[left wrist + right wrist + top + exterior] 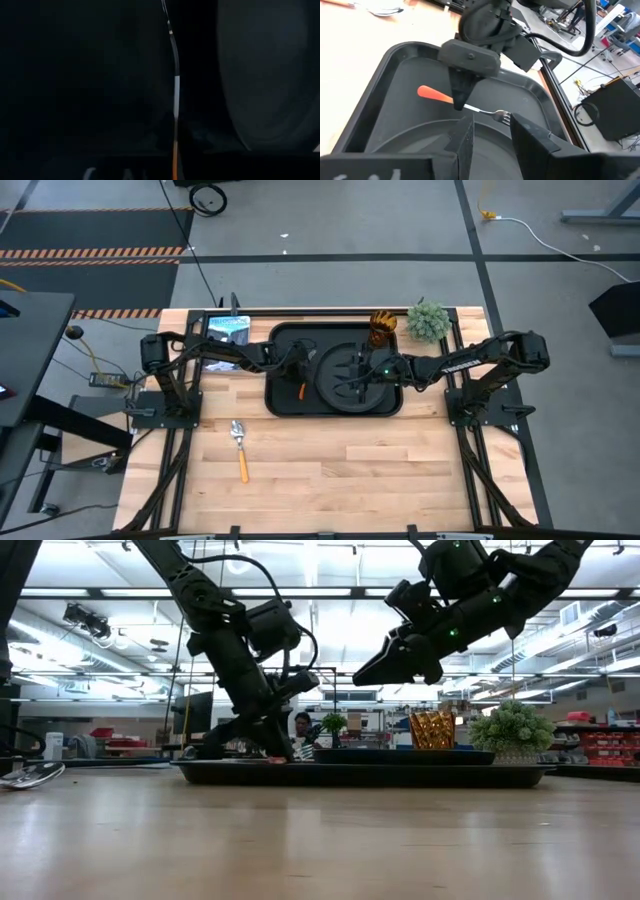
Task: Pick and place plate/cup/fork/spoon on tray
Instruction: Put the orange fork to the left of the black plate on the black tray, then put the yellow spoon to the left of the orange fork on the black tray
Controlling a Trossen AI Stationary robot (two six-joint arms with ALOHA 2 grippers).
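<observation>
Pale butcher-block wood forms the table (330, 460), with a large black rectangular tray (283, 395) with rounded corners and a raised rim lying across its far half. On the tray's right part sits the round black plate (335, 385), smooth and low-rimmed. The left gripper (461, 100) is down on the tray beside the plate, its fingers pinched on the fork (492, 114), a slim utensil with an orange handle and a small silvery tined head. The right wrist view makes this clear: handle on one side of the fingers, tines on the other, close to the plate's rim. From above, the fork is only an orange sliver. The right gripper (362, 377) hovers over the plate, fingers parted and holding nothing.

A faceted translucent amber cup (383, 327) stands just inside the tray's far right corner, beside a fuzzy green plant ball (428, 321). A spoon (239, 446) with a round silver bowl and yellow-orange handle lies on bare wood, well apart from the tray.
</observation>
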